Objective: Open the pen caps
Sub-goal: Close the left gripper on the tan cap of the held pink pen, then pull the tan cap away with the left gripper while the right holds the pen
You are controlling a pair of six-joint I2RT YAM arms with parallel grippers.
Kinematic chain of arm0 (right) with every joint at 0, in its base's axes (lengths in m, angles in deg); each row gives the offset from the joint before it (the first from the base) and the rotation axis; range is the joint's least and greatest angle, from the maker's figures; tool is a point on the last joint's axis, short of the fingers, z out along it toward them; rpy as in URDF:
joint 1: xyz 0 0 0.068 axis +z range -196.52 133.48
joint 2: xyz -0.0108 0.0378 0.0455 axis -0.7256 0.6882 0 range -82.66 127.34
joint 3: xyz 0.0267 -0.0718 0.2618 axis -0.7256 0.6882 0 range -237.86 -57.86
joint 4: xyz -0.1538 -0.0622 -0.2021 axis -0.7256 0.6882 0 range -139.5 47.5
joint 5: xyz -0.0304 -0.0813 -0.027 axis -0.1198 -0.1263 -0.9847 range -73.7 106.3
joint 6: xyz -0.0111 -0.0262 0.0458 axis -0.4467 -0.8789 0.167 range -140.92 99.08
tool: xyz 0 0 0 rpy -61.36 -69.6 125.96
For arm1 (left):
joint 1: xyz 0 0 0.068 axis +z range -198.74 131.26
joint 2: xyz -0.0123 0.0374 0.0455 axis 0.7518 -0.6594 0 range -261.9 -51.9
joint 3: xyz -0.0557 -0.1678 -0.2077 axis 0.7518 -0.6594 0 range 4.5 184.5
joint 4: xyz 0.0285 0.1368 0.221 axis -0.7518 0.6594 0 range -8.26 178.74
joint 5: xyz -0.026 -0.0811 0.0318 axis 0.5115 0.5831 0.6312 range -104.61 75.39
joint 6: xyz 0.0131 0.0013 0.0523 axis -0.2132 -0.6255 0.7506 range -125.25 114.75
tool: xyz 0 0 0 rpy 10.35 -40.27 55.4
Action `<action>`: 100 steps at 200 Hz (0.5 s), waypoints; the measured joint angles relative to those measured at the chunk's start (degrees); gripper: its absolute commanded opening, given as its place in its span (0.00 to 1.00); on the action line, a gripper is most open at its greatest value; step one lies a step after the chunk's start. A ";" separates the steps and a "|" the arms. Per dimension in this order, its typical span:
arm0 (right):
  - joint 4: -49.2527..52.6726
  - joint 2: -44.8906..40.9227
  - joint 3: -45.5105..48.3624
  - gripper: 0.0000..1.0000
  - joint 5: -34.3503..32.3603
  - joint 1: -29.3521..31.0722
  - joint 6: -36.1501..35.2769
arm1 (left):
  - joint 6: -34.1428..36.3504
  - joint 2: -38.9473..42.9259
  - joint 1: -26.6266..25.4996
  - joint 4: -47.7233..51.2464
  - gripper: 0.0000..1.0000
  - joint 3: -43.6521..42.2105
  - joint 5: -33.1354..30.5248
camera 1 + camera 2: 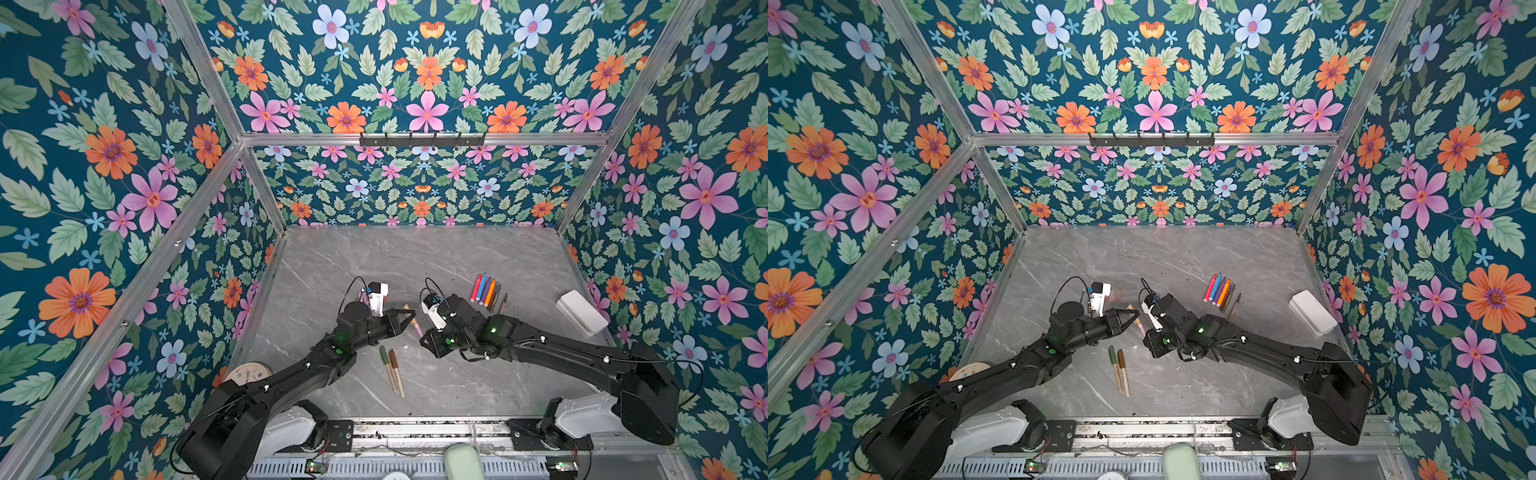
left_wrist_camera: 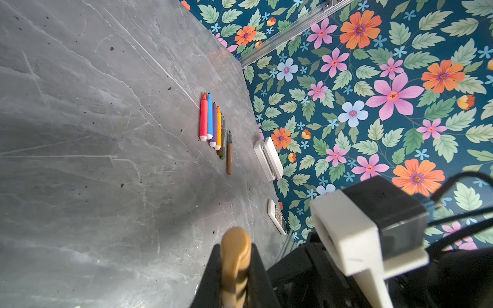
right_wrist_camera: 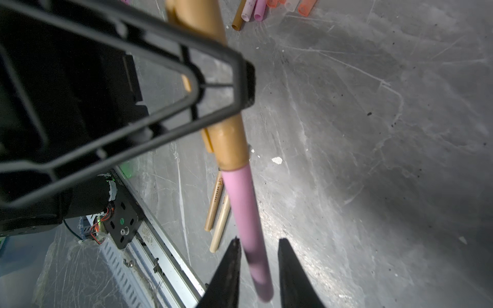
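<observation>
The grey marble table (image 1: 457,257) carries everything. The left arm (image 1: 291,374) stretches from the near edge diagonally toward the middle. The right arm (image 1: 561,349) reaches in from the opposite side with its wrist turned toward the left one, so the two nearly meet. A white box (image 1: 582,313) lies at the table's right edge. A row of bright pens (image 1: 484,289) lies beyond the right wrist, and two capped pens (image 1: 392,370) lie side by side between the arms. The left gripper (image 2: 234,250) is clamped on the tan barrel of a pen (image 3: 229,144) held above the table. Its pink cap (image 3: 245,213) runs between the fingers of the right gripper (image 3: 257,242), which stand apart, a gap showing on one side. Loose caps (image 3: 256,10) lie beyond the left gripper.
</observation>
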 measured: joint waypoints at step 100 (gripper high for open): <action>-2.08 1.81 -0.57 0.00 3.85 0.15 -2.03 | 0.48 2.25 0.00 2.03 0.00 0.28 0.22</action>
